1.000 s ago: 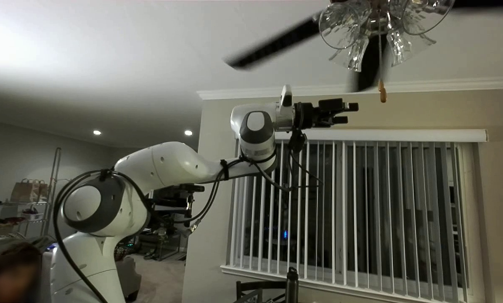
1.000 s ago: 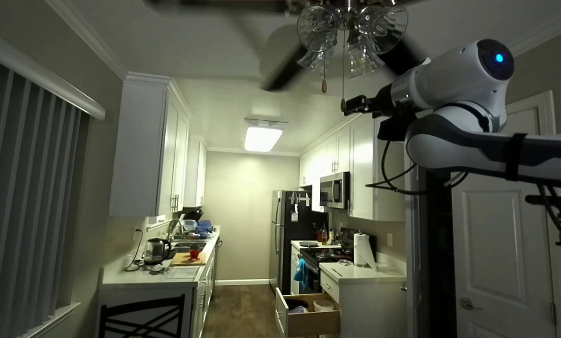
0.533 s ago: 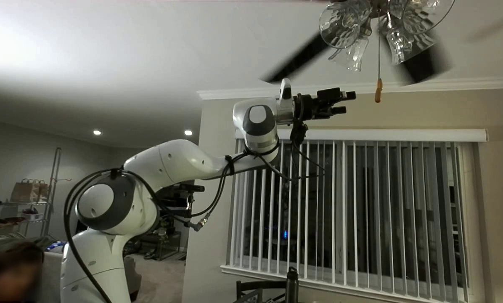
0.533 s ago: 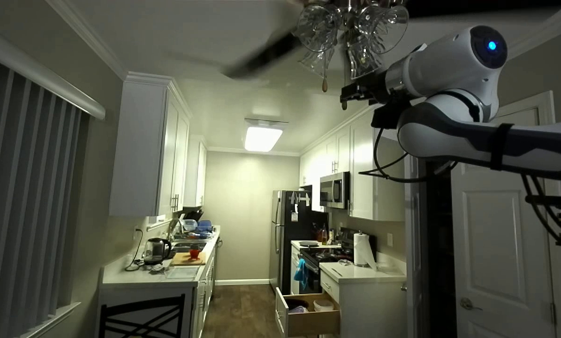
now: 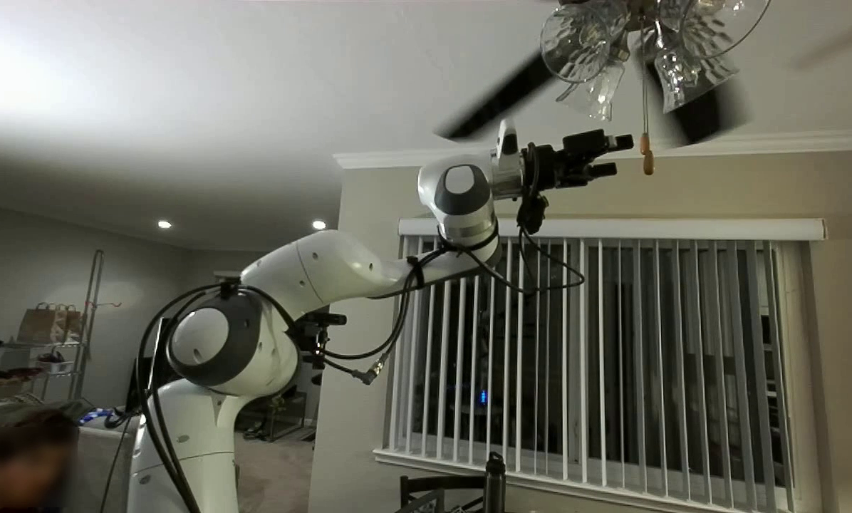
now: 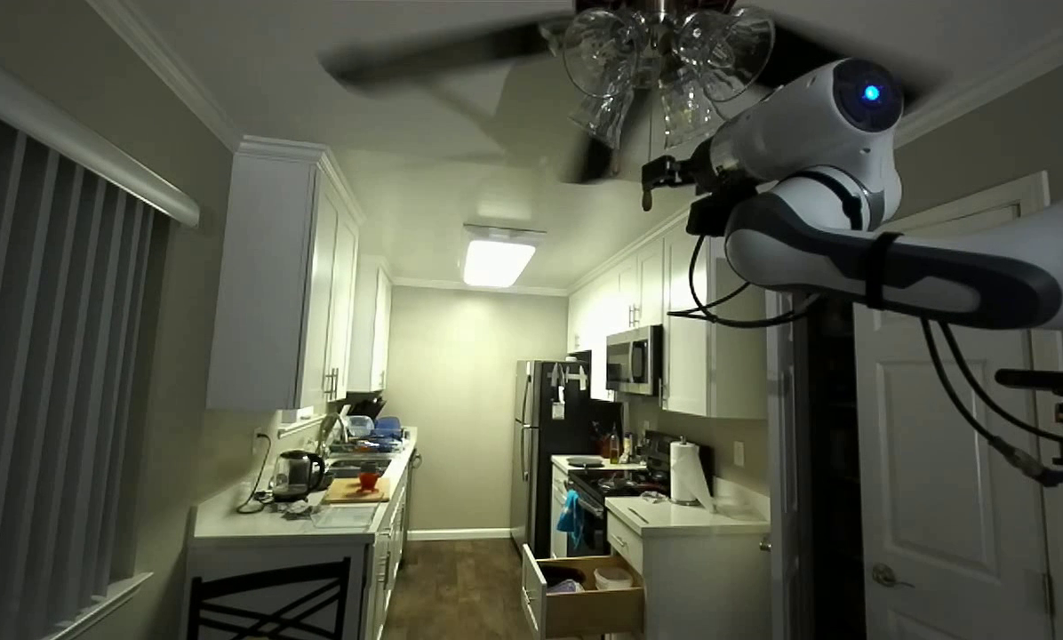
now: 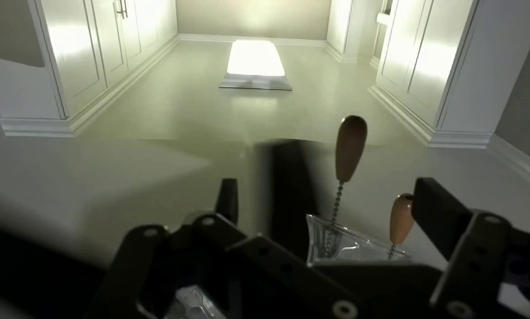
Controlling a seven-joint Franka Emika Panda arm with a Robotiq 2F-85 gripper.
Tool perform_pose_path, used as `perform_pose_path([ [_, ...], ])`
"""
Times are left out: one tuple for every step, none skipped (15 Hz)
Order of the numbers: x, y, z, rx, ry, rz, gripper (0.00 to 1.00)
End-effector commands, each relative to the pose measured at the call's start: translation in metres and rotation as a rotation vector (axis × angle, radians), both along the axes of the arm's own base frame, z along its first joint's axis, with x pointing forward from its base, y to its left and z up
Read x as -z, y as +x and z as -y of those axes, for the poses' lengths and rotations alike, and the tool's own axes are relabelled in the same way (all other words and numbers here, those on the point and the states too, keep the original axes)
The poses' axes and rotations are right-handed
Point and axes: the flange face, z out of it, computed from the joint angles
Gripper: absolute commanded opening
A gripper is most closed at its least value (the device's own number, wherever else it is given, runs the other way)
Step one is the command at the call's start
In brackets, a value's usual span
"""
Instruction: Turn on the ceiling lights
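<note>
Wrist view shows two glossy brown teardrop pulls [image 7: 351,148] on beaded chains [image 7: 337,204], the end effector [image 7: 327,195] spread wide, empty.

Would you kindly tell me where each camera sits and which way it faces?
In an exterior view: beside the arm, facing the blinds; arm and gripper show.
In an exterior view: beside the arm, facing the kitchen; arm and gripper enter from the picture's right.
Wrist view: behind the gripper, upside down, looking past the fingers to the pulls and kitchen light.
Both exterior views share the glass shades and gripper.
</note>
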Motion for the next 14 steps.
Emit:
perform_pose_path([
  [-0.007, 0.014, -0.001, 0.008, 0.011, -0.003, 1.0],
  [-0.006, 0.018, -0.002, 0.007, 0.01, -0.009, 1.0],
  [-0.007, 0.02, -0.005, 0.007, 0.009, -0.014, 1.0],
  [-0.007, 0.023, -0.006, 0.007, 0.009, -0.016, 1.0],
  [-0.008, 0.024, -0.007, 0.011, 0.015, -0.02, 1.0],
  [-0.009, 0.025, -0.007, 0.016, 0.019, -0.018, 1.0],
  [-0.012, 0.025, -0.005, 0.024, 0.033, -0.013, 1.0],
  [-0.014, 0.026, -0.005, 0.028, 0.04, -0.008, 1.0],
  [-0.017, 0.028, -0.004, 0.036, 0.048, -0.001, 1.0],
  [-0.018, 0.029, -0.003, 0.041, 0.056, 0.001, 1.0],
  [-0.02, 0.031, -0.001, 0.049, 0.064, 0.004, 1.0],
  [-0.02, 0.034, -0.001, 0.053, 0.069, 0.004, 1.0],
  [-0.018, 0.038, -0.001, 0.054, 0.071, -0.001, 0.76],
  [-0.018, 0.04, -0.001, 0.055, 0.071, -0.005, 0.73],
])
